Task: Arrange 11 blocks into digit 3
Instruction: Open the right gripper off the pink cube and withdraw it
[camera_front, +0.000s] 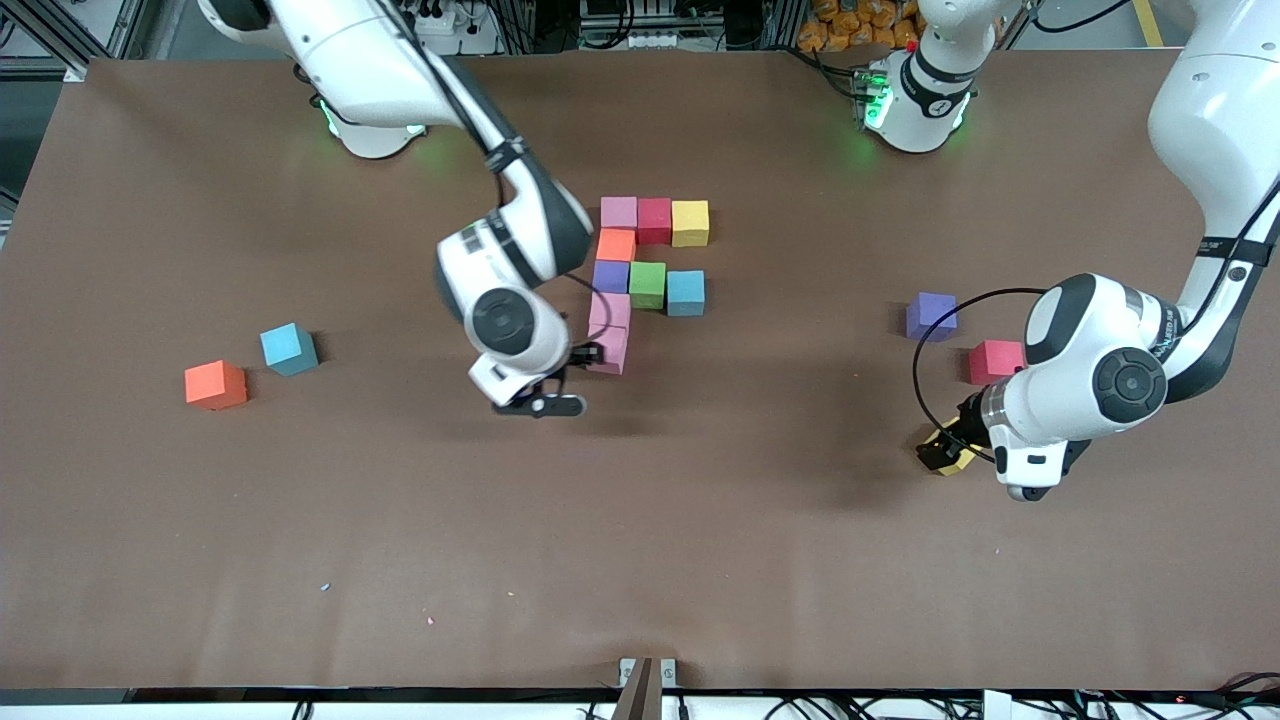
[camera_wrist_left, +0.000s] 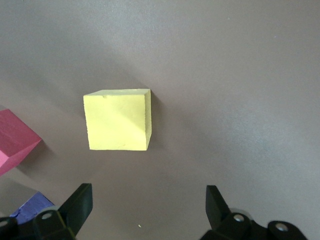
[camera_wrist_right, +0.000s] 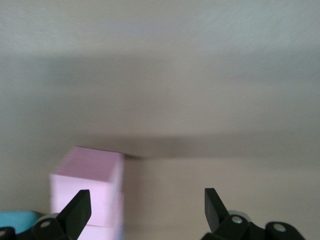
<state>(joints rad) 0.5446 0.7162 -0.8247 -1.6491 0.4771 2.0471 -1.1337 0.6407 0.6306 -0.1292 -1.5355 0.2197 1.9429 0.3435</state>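
Worktop (camera_front: 640, 560): brown matte sheet, wide bare areas nearer the front camera than the blocks.

Block cluster (camera_front: 650, 265) mid-worktop, nine cubes touching. Row nearest the bases: pink, red, yellow. Orange and purple run down from the pink. Green and blue sit beside the purple as the middle bar. Two pink cubes (camera_front: 609, 335) continue the column toward the camera. Judged: top bar, middle bar and spine done; the bottom bar lacks two cubes.

Loose cubes: orange (camera_front: 215, 385) and blue (camera_front: 288, 349) toward the right arm's end. Purple (camera_front: 931, 315), pink-red (camera_front: 995, 361) and yellow cube (camera_wrist_left: 118, 119) lie toward the left arm's end.

Right gripper (camera_front: 545, 400): jaws released, empty, well above the table beside the pink pair. In the right wrist view the pink cubes sit off to one side of the jaw line, not between the fingers.

Left gripper (camera_front: 945, 450): jaws released, empty, hovering over the yellow cube. Key relation: in the left wrist view the cube lies ahead of the jaws, offset toward one finger (camera_wrist_left: 75, 205), faces roughly square to the jaw line. A cube has no long axis. Left arm is clearly the nearer one.

Judged next: centre over the yellow cube, descend, grasp.
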